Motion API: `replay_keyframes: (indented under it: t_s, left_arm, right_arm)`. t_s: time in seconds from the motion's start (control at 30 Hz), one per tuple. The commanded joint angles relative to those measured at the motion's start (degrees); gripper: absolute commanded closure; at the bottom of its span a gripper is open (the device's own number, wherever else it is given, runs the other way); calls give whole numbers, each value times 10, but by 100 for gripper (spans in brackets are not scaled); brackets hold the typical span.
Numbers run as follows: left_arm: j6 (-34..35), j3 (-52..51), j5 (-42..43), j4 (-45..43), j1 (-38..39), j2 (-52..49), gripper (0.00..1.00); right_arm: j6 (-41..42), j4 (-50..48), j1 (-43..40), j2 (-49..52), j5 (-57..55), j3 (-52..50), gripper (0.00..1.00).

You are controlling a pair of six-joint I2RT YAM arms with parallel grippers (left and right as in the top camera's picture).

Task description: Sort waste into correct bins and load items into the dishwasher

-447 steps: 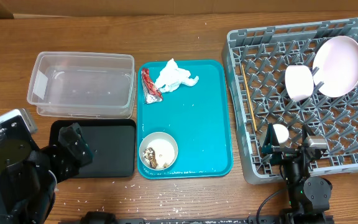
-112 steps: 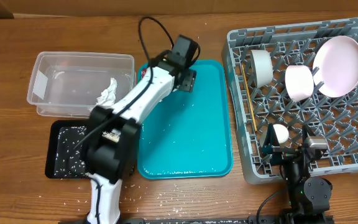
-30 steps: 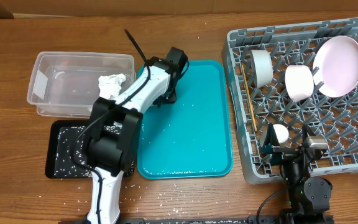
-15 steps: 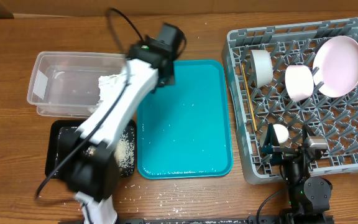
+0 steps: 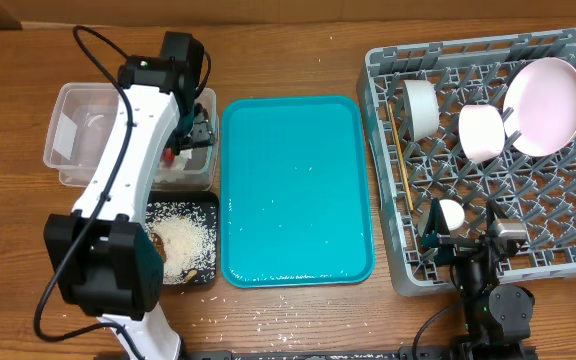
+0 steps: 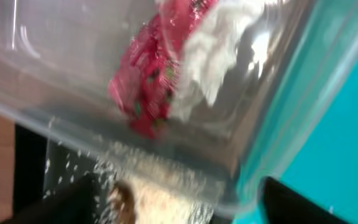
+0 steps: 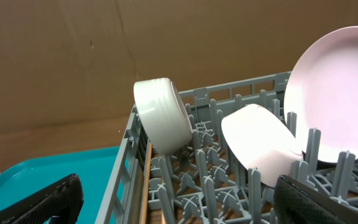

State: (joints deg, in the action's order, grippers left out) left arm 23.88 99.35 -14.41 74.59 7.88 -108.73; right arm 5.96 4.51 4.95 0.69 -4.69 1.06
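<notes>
rack [image 5: 528, 222]: 2 bowls [image 5: 420, 108] [image 5: 482, 133], 1 plate [image 5: 548, 105] | tub [image 5: 68, 100]: 1 wrapper [image 6: 148, 74], 1 tissue [image 6: 219, 56]

1. This looks like a robot test bench: my left arm [image 5: 133, 140] and right arm [image 5: 493, 300] stand at the near edge of a wooden table [image 5: 298, 60].
2. A mock dish station is laid out on it. A grey dish rack [image 5: 378, 170] sits on the tabletop at the right, with a teal tray [image 5: 298, 180] in the middle.
3. Beyond the rack's far side stands a plain brown board [image 7: 73, 50].
</notes>
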Motion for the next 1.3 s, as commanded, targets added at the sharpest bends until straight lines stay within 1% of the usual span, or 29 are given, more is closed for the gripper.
replay_keyframes:
  t_s: [0.0,0.03,0.17,0.2,0.3,0.43,0.57,0.67,0.77,0.9,0.97,1.0,1.07,1.17,1.2,1.27]
  left_arm:
    - [-10,30,14,24,6,91,0]
    - [-10,30,22,33,8,121,0]
    - [-10,30,102,57,20,215,0]
    - [-10,30,123,75,29,254,0]
    - [-10,30,173,102,38,301,0]
    - [-10,30,173,111,38,332,0]
    - [-11,30,170,152,38,335,0]
    - [-12,29,157,156,38,335,0]
    - [-50,27,156,108,38,342,0]
    - [-140,-19,190,-29,38,407,0]
    - [-160,-64,196,-86,37,453,0]
    - [-169,-108,195,-126,36,494,0]
    - [-176,-164,195,-169,36,543,0]
    - [-177,-271,187,-247,36,629,0]
    - [-177,-323,183,-286,36,669,0]
    - [-178,-388,183,-338,36,715,0]
  right_arm:
    - [0,-3,-2,-5,1,-6,0]
    - [0,-3,-2,-5,1,-6,0]
    - [0,-3,-2,-5,1,-6,0]
    - [0,-3,-2,-5,1,-6,0]
    - [0,-3,-2,-5,1,-6,0]
    - [0,-3,-2,-5,1,-6,0]
    - [0,-3,-2,-5,1,-6,0]
    - [0,-3,-2,-5,1,-6,0]
    - [0,-3,-2,-5,1,-6,0]
    - [0,-3,-2,-5,1,-6,0]
    - [0,-3,-2,-5,1,-6,0]
    - [0,-3,-2,-5,1,-6,0]
    - [0,-3,-2,-5,1,-6,0]
    - [0,-3,-2,-5,1,-6,0]
    - [0,-3,-2,-5,1,-6,0]
    - [0,-3,-2,-5,1,-6,0]
